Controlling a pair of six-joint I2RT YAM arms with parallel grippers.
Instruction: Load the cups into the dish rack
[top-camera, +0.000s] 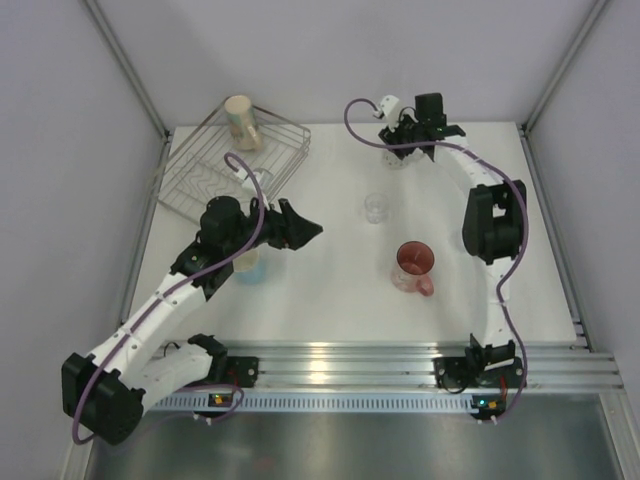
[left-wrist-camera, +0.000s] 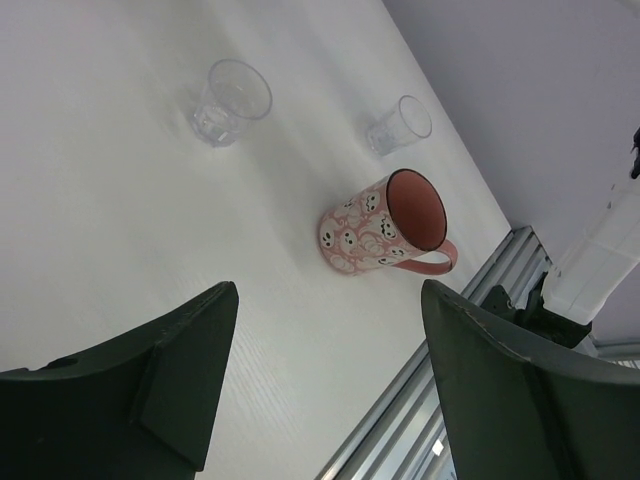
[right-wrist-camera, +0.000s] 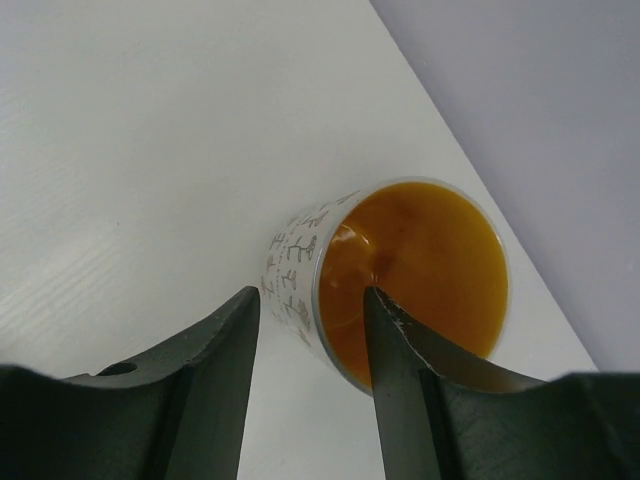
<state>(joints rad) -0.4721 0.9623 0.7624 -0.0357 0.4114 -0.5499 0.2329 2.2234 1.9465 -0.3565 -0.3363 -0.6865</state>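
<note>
Right pincer (right-wrist-camera: 310, 298) part open, fingertips straddling near wall of white patterned mug with yellow-orange inside (right-wrist-camera: 415, 260); contact unclear. Left pincer (left-wrist-camera: 328, 292) wide open, holding nothing. Pink-red patterned mug (left-wrist-camera: 385, 225) ahead of it on white table (left-wrist-camera: 100, 200), small clear glass (left-wrist-camera: 232, 100) beyond. Silver wire dish rack (top-camera: 195, 185) behind left pincer, cream mug (top-camera: 241, 122) inside.

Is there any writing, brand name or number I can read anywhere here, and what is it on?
No words, brands or numbers can be read here.
White mug: rows of small dark marks like characters, too blurred to read.
Pink mug: only little face pictures, no text.
</note>
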